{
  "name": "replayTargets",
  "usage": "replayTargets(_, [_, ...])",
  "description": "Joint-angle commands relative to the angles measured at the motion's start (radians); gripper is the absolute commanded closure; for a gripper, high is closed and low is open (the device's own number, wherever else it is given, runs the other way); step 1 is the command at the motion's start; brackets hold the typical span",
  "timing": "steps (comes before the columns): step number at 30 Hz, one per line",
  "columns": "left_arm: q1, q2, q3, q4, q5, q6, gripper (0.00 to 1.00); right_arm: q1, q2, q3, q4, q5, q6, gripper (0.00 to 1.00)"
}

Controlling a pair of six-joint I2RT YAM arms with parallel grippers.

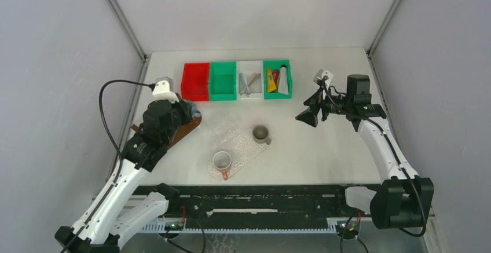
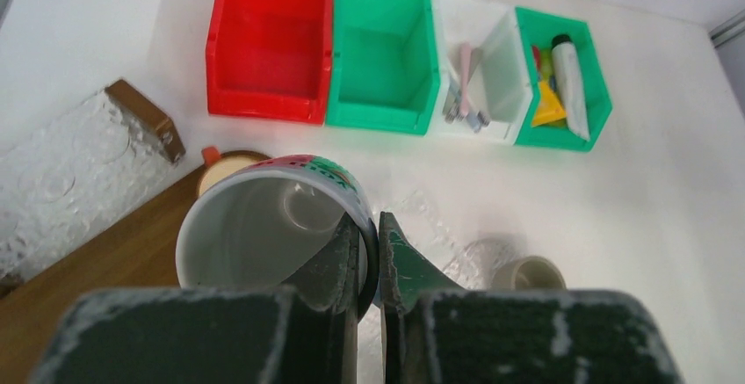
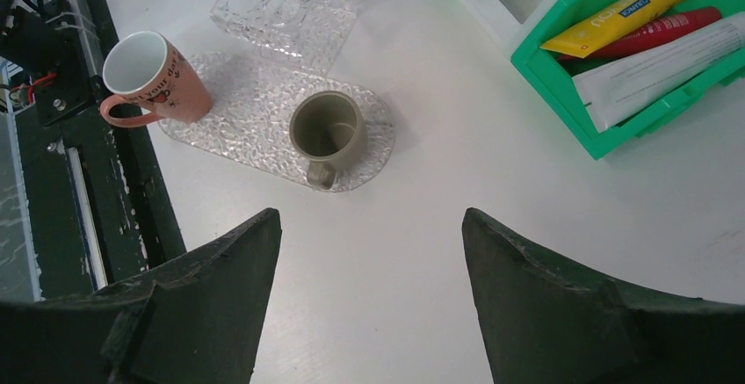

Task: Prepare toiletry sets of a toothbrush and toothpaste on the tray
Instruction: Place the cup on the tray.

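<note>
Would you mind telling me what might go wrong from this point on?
1. The left gripper pinches the patterned mug by one spot of its rim only, so it may tilt or slip.
2. Another cup sits close behind that mug; setting down could knock it.
3. The tubes lie packed together in their green bin; the open right gripper might catch two.
</note>
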Motion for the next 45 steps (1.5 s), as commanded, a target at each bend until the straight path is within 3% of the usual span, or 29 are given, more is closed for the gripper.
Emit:
replayTargets(1, [-0.006, -0.075, -0.039, -0.022, -0.021, -0.044, 1.0, 0.012, -0.029, 0.013, 0.004, -0.016, -0.017, 0.16])
replayTargets(16, [-0.006, -0.122, -0.08, -0.129, -0.058, -0.097, 1.0, 0.057, -0.026, 0.013, -0.003, 0.005, -0.038, 0.16])
replayTargets(26, [-0.001, -0.122, -0.145, -0.153, -0.259, -0.152, 1.0, 0.08, -0.018, 0.013, -0.013, 0.027, -0.057, 0.16])
replayTargets(29, [0.055, -0.073, -0.158, -0.148, -0.273, -0.184, 1.0, 0.08, -0.02, 0.013, -0.013, 0.028, -0.058, 0.16])
replayTargets(34, [0.177, -0.019, -0.203, -0.074, -0.152, -0.226, 1.0, 0.08, -0.023, 0.013, -0.014, 0.03, -0.059, 0.16])
replayTargets(45, [0.28, 0.062, -0.225, -0.143, -0.179, -0.397, 1.0, 0.082, -0.025, 0.013, -0.018, 0.033, -0.067, 0.16])
